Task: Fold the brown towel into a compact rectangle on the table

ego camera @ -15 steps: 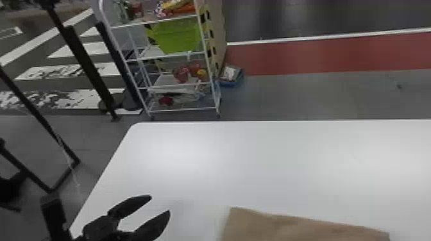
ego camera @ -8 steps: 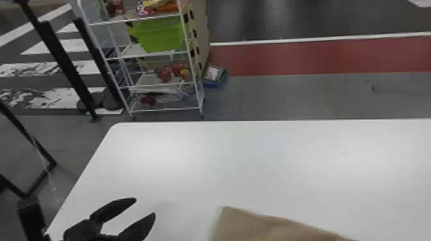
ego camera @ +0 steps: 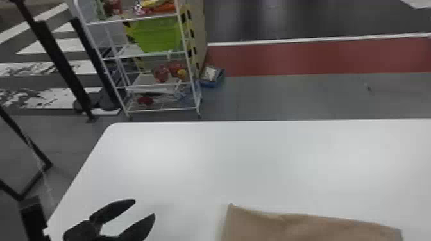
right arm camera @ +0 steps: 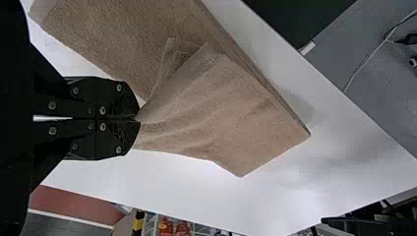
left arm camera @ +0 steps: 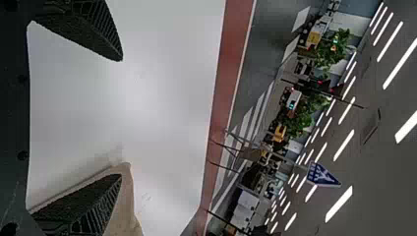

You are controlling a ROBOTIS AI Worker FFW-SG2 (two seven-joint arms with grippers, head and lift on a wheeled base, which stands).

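Evidently, the towel (ego camera: 311,226) is pinched by its upper layer in the right gripper (right arm camera: 137,118) and, in the head view, seen on the table (ego camera: 256,160) at three o'clock from the spread left gripper (ego camera: 145,208).

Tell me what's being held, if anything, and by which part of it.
The right pincer grips the brown towel by a gathered bit of its edge. The left pincer is open, holding nothing.

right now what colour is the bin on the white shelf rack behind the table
Bright green; the bin shows best in the head view.
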